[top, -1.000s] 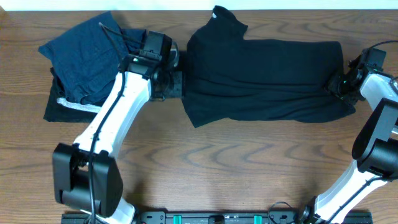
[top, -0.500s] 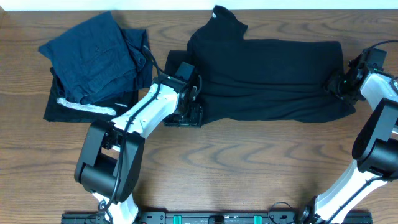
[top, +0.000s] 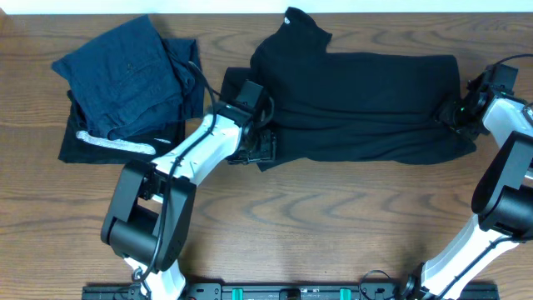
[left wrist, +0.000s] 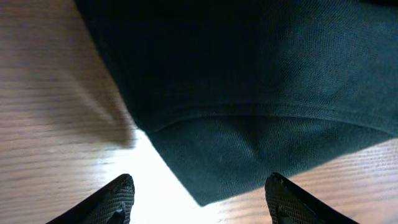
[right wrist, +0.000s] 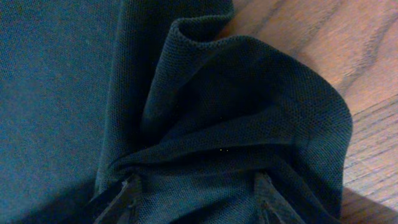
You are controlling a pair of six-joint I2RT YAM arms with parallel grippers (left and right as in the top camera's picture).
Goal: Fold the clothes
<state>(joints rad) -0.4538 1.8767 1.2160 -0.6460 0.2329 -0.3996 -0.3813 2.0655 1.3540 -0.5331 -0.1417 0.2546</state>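
Parted left end effector (left wrist: 199, 182) is being brought from upper left to the top's (top: 358, 92) corner for folding; right end effector (right wrist: 196, 180) kept parted on it.

The left arm (top: 179, 158) reaches from the near edge of the worktop (top: 333, 225) toward its middle, elbow bent and wrist tipped down. The left hand (top: 255, 140) hangs low, its 2 fingers (left wrist: 118, 198) spread wide. The right arm (top: 508, 167) rises along the right edge, folded back at the elbow. The right hand (top: 458, 112) sits near the far right corner, its 2 fingers (right wrist: 124, 198) apart on a gathered bunch of the clothes (top: 358, 100).
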